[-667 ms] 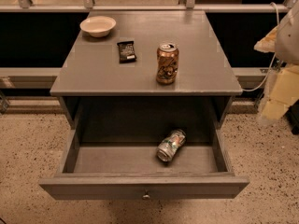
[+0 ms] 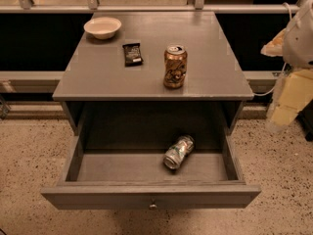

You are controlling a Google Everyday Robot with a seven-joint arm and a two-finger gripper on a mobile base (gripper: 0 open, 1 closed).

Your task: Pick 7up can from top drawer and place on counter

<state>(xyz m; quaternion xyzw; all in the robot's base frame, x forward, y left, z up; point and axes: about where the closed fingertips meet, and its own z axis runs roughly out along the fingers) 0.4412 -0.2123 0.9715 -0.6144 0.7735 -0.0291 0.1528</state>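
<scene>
The 7up can lies on its side in the open top drawer, right of the middle, its top end pointing to the front left. The drawer is pulled far out and its small round knob shows on the front panel. The counter is the grey cabinet top above it. My gripper hangs at the right edge of the view, beside the cabinet's right side, above the floor and well apart from the can. It holds nothing that I can see.
A copper-brown can stands upright on the counter near its front edge. A dark snack packet and a white bowl lie further back left. Speckled floor surrounds the cabinet. A railing runs behind it.
</scene>
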